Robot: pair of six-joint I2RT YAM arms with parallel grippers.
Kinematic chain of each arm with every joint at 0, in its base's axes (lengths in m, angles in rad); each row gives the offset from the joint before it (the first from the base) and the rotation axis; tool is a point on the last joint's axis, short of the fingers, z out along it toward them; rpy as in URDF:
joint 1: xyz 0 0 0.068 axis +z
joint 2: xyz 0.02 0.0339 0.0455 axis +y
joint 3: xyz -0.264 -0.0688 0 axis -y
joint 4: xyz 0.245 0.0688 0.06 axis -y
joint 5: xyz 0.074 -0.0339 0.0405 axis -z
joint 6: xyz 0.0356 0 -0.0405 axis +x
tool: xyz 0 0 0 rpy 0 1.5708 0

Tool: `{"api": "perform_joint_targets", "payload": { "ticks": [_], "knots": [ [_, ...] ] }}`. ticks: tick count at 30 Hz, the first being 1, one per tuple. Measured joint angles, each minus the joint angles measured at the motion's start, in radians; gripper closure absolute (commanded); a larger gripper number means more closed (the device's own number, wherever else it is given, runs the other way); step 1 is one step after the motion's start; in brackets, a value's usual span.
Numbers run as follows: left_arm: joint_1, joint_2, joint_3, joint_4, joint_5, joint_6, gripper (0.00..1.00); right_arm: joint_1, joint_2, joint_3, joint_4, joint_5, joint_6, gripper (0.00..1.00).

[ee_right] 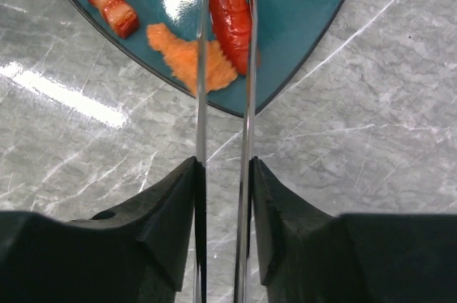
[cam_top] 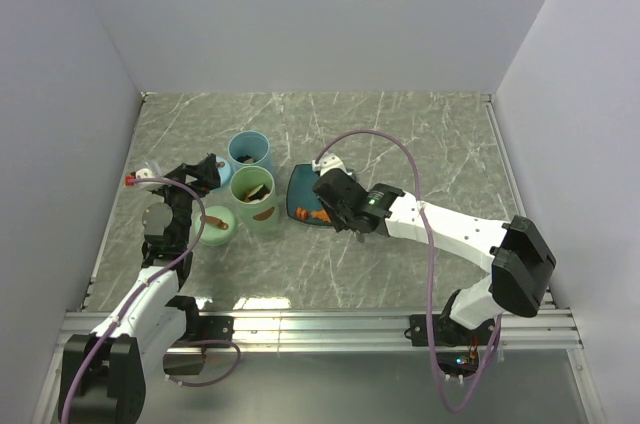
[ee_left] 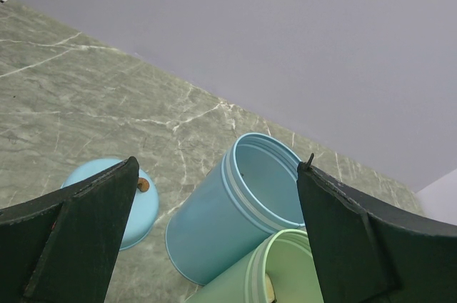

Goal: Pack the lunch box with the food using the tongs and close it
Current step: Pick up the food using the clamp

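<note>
Two arms over the table: left gripper hangs wide open near the blue tub, right arm stretched low toward the teal plate mid-table. Right gripper squeezes the tongs, arms nearly closed around a red sausage by the plate's near corner. Sausage looks soft, slick; pinch mid-length, gently.
</note>
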Motion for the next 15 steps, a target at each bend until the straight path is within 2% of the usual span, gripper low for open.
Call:
{"api": "perform_joint_targets", "payload": {
  "ticks": [6,15],
  "knots": [
    [0.000,0.000,0.000,0.000,0.000,0.000,0.01,-0.005,0.010,0.000,-0.001,-0.003,-0.009,0.71],
    [0.000,0.000,0.000,0.000,0.000,0.000,0.00,-0.028,0.016,0.029,0.009,0.004,-0.034,0.74]
  ]
}}
